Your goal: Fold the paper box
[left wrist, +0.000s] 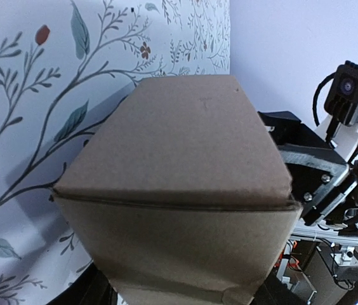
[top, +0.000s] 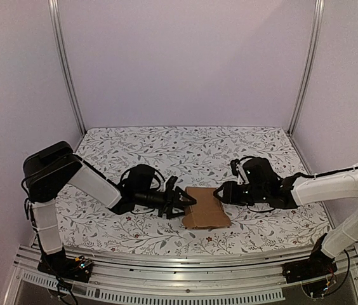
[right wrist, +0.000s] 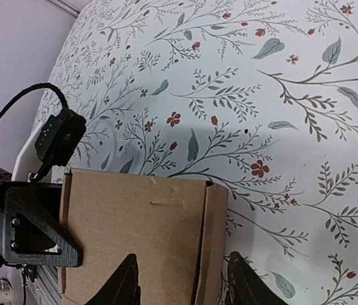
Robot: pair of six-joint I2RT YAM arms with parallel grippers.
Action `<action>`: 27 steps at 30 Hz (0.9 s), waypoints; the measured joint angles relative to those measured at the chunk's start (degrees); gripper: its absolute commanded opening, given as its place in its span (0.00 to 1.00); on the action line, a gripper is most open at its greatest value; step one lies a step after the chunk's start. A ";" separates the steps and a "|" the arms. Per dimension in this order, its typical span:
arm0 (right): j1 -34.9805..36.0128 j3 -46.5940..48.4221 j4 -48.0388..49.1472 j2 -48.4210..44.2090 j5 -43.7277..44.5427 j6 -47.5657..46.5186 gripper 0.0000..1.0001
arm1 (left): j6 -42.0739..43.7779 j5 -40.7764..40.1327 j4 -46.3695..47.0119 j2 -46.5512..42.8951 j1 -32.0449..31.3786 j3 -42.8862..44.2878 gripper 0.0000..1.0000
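The paper box [top: 205, 208] is a plain brown carton on the flowered table between my two grippers. My left gripper [top: 182, 198] meets its left end. In the left wrist view the box [left wrist: 179, 159] fills the frame, and its near end sits wedged between my dark fingers, which show only at the bottom corners around the left gripper [left wrist: 188, 295]. My right gripper [top: 220, 192] is at the box's right end. In the right wrist view that gripper [right wrist: 184, 283] is open. One finger lies over the box [right wrist: 134, 235] top and the other is outside its folded side flap [right wrist: 212, 241].
The flowered cloth [top: 166, 149] covers the table. White walls and metal posts [top: 65, 70] enclose the back and sides. A metal rail [top: 185, 260] runs along the near edge. The left gripper's body [right wrist: 33, 229] sits at the left of the box in the right wrist view.
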 measured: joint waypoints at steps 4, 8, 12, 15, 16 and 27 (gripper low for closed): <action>0.00 0.00 -1.38 -6.51 0.24 -4.42 0.62 | -0.07 1.70 0.22 -1.05 0.55 -0.35 0.41; -0.02 0.52 -4.07 -13.35 -0.24 -11.89 0.72 | -0.90 4.85 0.28 -4.31 2.36 -1.77 0.43; -0.02 1.90 -7.98 -18.36 -3.39 -22.14 0.81 | -1.62 9.20 0.24 -8.61 4.66 -3.17 0.43; 0.00 2.16 -9.62 -21.31 -7.34 -29.42 0.98 | -2.51 12.66 0.26 -12.41 6.03 -4.26 0.43; 0.00 2.16 -10.14 -22.21 -8.81 -31.63 0.99 | -2.89 13.92 0.26 -13.81 6.47 -4.66 0.44; 11.19 1.29 -11.87 -29.83 -9.70 -64.08 0.99 | -14.19 26.08 13.14 -20.57 10.32 -10.82 0.42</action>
